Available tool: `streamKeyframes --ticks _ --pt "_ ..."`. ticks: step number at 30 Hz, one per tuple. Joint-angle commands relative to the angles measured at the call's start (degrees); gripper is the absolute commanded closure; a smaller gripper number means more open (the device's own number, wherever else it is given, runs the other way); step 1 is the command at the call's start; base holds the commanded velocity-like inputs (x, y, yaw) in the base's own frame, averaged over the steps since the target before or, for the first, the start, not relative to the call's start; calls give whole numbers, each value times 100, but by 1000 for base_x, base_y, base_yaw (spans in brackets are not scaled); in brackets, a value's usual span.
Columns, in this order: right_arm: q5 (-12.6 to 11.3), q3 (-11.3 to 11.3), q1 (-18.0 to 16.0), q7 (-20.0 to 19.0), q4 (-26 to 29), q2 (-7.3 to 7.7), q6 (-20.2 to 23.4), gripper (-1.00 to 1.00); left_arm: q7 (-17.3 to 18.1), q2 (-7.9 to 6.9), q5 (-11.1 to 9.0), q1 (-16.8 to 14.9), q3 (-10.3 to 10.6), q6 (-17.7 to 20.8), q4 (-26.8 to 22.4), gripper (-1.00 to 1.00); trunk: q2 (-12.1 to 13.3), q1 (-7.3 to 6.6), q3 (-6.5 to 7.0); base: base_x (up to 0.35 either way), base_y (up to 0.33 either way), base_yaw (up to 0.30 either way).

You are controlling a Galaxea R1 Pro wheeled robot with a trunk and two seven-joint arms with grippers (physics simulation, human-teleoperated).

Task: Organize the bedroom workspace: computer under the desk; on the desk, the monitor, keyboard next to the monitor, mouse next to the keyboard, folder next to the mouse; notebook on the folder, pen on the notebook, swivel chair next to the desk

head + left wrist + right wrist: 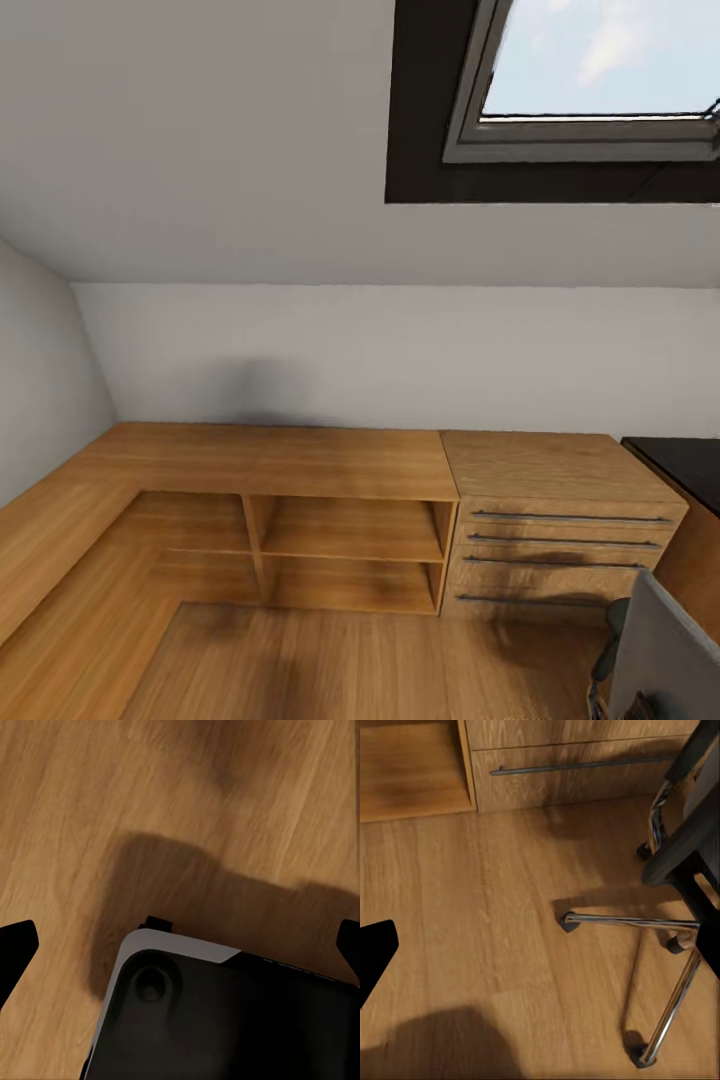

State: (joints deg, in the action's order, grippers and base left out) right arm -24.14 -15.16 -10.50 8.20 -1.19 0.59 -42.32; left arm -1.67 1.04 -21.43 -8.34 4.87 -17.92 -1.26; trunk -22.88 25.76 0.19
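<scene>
Robot facing the wooden shelf unit (pixel 300 500) under a sloped ceiling.
We saw the swivel chair (pixel 655 650) at near right, its chrome base (pixel 660 945) on the floor (pixel 495 930); the black surface (pixel 685 465) lay far right. Both arms' fingers (pixel 15 949) stood apart, holding nothing.

Wood floor (pixel 350 660) carries low open wooden shelf unit (pixel 300 520) w/ light drawer unit (pixel 560 520) touching its side, plus swivel chair (pixel 675 870) on chrome star base, casters on floor.
</scene>
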Motion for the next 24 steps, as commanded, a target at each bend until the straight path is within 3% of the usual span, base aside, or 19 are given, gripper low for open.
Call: streamKeyframes --ticks 1,24 --pt "-12 -48 -5 32 -13 -2 -13 -100 -16 1 -37 -1 49 -18 3 -100 -4 2 -8 0 0 -204" --pt "-11 -52 -5 32 -13 -8 -13 -100 -17 1 -37 -1 49 -18 1 -100 -4 2 -125 0 0 -207"
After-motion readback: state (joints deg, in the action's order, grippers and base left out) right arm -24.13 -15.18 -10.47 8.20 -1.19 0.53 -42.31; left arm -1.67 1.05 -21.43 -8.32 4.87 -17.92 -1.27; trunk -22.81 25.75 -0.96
